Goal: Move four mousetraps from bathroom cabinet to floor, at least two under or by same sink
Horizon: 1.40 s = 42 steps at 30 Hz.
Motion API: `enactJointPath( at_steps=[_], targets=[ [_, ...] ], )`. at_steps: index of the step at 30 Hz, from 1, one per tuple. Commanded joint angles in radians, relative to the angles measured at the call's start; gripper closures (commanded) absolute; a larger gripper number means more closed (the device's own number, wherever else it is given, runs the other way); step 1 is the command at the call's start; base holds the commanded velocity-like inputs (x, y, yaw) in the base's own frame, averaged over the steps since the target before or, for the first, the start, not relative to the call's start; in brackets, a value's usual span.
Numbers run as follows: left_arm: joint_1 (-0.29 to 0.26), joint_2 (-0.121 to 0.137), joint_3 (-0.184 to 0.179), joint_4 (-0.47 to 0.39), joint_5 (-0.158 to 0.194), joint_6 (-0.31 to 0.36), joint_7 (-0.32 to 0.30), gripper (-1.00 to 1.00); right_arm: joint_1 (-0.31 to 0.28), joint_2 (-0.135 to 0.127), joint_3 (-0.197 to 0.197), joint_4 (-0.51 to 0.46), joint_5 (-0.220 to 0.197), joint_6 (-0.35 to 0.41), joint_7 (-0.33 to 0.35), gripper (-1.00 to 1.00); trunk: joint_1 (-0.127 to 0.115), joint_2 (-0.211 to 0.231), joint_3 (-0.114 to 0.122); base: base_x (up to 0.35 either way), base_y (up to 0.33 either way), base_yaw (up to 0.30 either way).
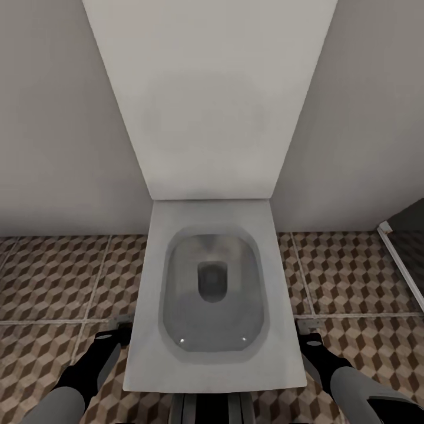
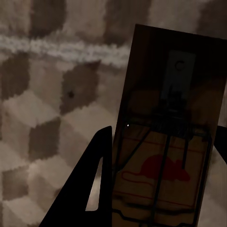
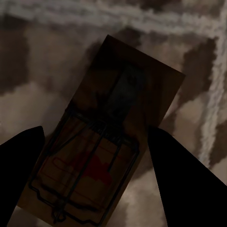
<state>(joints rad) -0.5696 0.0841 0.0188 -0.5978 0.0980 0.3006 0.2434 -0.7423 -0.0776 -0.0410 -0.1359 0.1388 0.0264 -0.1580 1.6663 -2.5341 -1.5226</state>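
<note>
A: Quick, where were the traps?

B: Two counted, one per hand. The left hand (image 2: 156,189) gripped a mousetrap (image 2: 165,142): the board sat between the dark fingers (image 2: 85,189), long axis running straight out along them, red mouse mark near the fingertips, metal plate at the far end. The right hand (image 3: 94,175) clasped the second mousetrap (image 3: 109,142) the same way, a finger on each long side, board pointing away from the wrist.

A: Other two?

B: Not visible in these frames. No cabinet or sink visible either.

A: What was ahead?

B: A white toilet (image 1: 209,282), lid up, dead centre in the head view, against the wall. Both arms hung low beside it, left hand (image 1: 112,335) by the bowl's left edge, right hand (image 1: 312,338) by its right edge.

A: Key relation?

B: The bathroom floor (image 1: 53,277) lay directly beyond both boards, cube tiles and grout line behind them. Neither arm was obviously nearer. I'd judge the sink has to be found first, since two traps need to land by it.

A: One floor surface?

B: Yes, apart from a dark shower strip (image 1: 406,247) at the far right.
</note>
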Motion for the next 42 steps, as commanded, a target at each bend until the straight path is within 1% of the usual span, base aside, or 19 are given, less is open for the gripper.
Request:
enactJointPath(
  at_steps=[1,2,9,21,30,42],
  targets=[
    [0.0,0.0,-0.002,-0.002,0.008,0.005,0.007,1.0,0.0,0.0,-0.004,-0.001,0.01,0.003,-0.002,1.0,0.0,0.0,-0.001,0.0,0.0,0.0],
    [-0.001,0.0,-0.002,-0.002,0.008,0.005,0.007,1.0,0.0,0.0,-0.005,-0.001,0.01,0.003,-0.002,1.0,0.0,0.0,-0.001,0.0,0.0,0.0],
    [0.0,-0.001,-0.001,-0.002,0.009,0.005,0.007,1.0,0.0,0.001,-0.005,-0.001,0.01,0.003,-0.002,1.0,0.003,-0.002,-0.028,0.0,0.0,0.0],
    [0.0,-0.001,0.0,-0.003,0.009,0.003,0.006,1.0,0.0,0.001,-0.005,-0.001,0.01,0.003,-0.002,1.0,0.003,-0.002,-0.028,0.0,0.0,0.0],
    [0.0,-0.001,0.0,-0.002,0.009,0.004,0.006,1.0,0.0,0.001,-0.005,-0.001,0.01,0.003,-0.002,1.0,0.007,-0.004,-0.062,0.0,0.0,0.0],
    [0.0,-0.001,0.0,-0.004,0.009,0.003,0.006,1.0,0.0,0.001,-0.004,-0.001,0.01,0.003,-0.002,1.0,0.007,-0.004,-0.062,0.0,0.0,0.0]
  ],
)
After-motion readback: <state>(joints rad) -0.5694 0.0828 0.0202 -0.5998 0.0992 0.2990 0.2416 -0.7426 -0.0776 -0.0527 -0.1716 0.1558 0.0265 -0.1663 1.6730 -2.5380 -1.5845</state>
